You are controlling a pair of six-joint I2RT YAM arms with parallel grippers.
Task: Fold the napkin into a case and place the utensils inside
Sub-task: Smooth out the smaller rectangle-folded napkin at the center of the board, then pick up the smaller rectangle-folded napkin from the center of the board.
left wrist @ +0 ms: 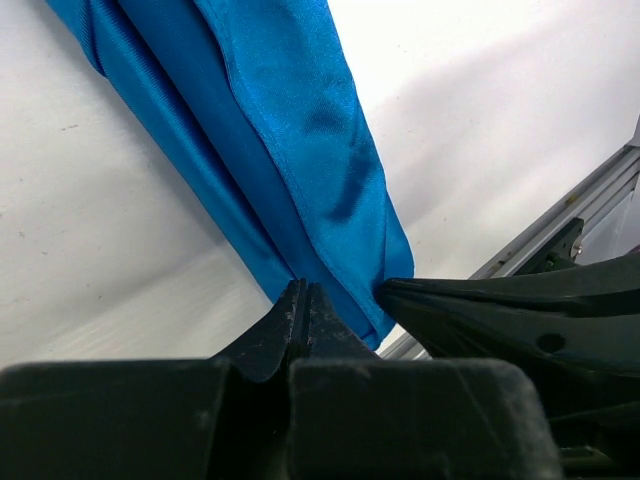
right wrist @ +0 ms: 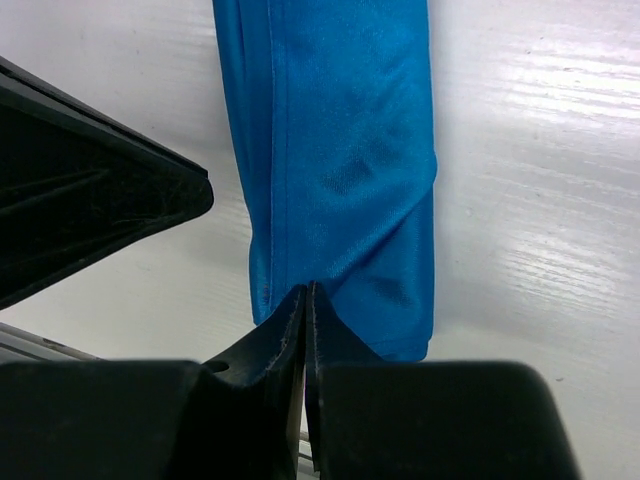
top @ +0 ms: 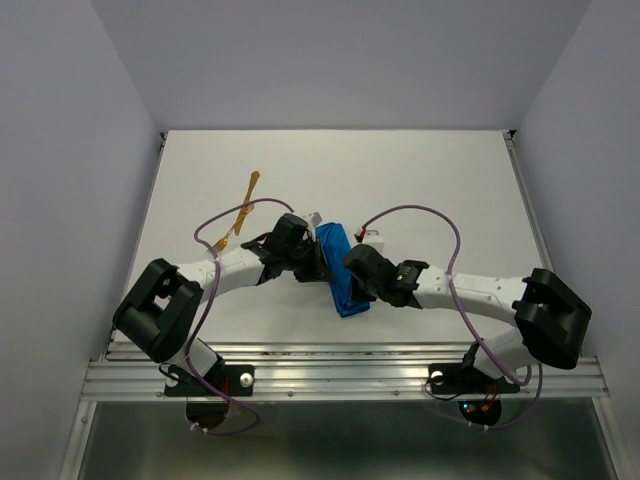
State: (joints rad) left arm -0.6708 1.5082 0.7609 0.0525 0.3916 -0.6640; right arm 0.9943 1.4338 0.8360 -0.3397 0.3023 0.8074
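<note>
The 2 golden-orange utensils (top: 240,212) lie at the far left of the table (top: 420,180), well apart from the cloth. They seem to have been left out of the way so the folding has room, though the left arm is close to them.

Moving right, the left gripper (left wrist: 305,300) reaches in from the left. Its claw is pinched tight, with no gap between the fingers, and the tips sit right on the left long edge of the blue cloth. It appears to nip the layers there, though the cloth is so thin that I cannot be sure how much is caught.

Between the 2 arms lies the napkin (top: 336,252), near the middle of the table. It is already folded into a narrow strip that runs from far to near and slants a little to the right at its near end. The wrist views show several layers lapped along its length, so it looks close to a case, but I cannot make out an open mouth.

On the right, the right gripper (right wrist: 305,300) mirrors the other. Its claw is narrowed to nothing, with the tips on the corner of the strip's near end, apparently pinching it. My guess is that 2 grips this close together are meant to keep the layers from sliding during 1 more fold or a tidy-up. The risk I see is the slippery cloth springing open on release.
</note>
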